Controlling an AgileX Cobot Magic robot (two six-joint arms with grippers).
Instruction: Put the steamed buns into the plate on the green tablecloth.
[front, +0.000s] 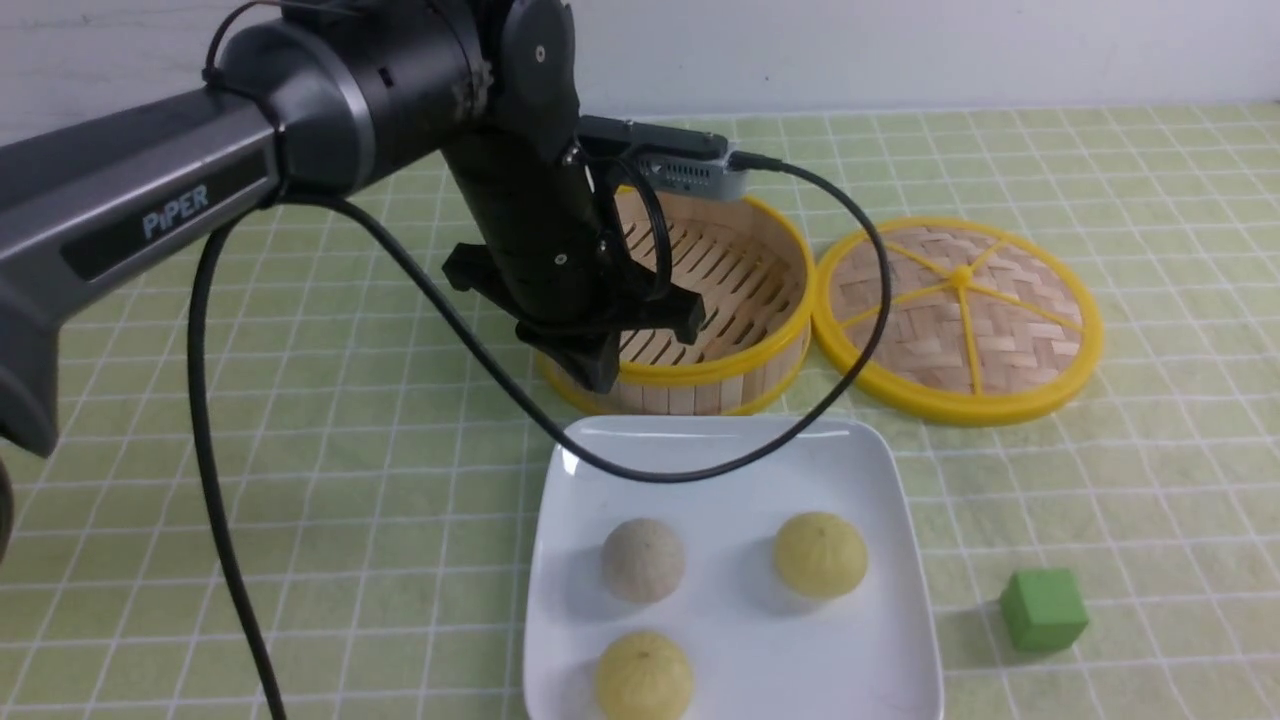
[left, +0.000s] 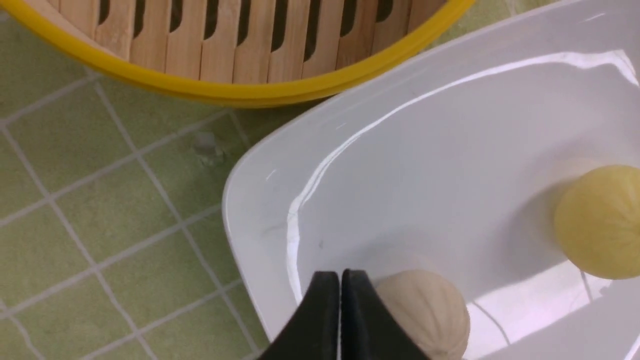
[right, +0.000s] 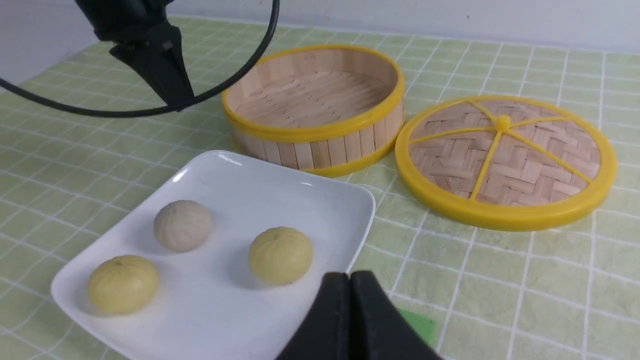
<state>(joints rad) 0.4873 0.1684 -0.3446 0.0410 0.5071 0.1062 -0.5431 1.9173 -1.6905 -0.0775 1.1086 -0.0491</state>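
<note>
The white square plate (front: 740, 470) lies on the green checked tablecloth (front: 350, 480), at the front. Three steamed buns sit on it: a greyish-beige bun (front: 643, 560), a pale yellow bun (front: 820, 554) and another yellow bun (front: 644, 676). My left gripper (front: 600, 378) hangs shut and empty above the steamer's near rim, behind the plate. In the left wrist view its tips (left: 340, 280) are closed over the plate (left: 400, 165), next to the beige bun (left: 430, 310). My right gripper (right: 349, 282) is shut and empty in the right wrist view, out of the front view.
The empty bamboo steamer (front: 760, 290) stands behind the plate, its woven lid (front: 958, 318) flat to its right. A green cube (front: 1043, 609) sits right of the plate. The left arm's black cable (front: 640, 470) droops over the plate's far edge.
</note>
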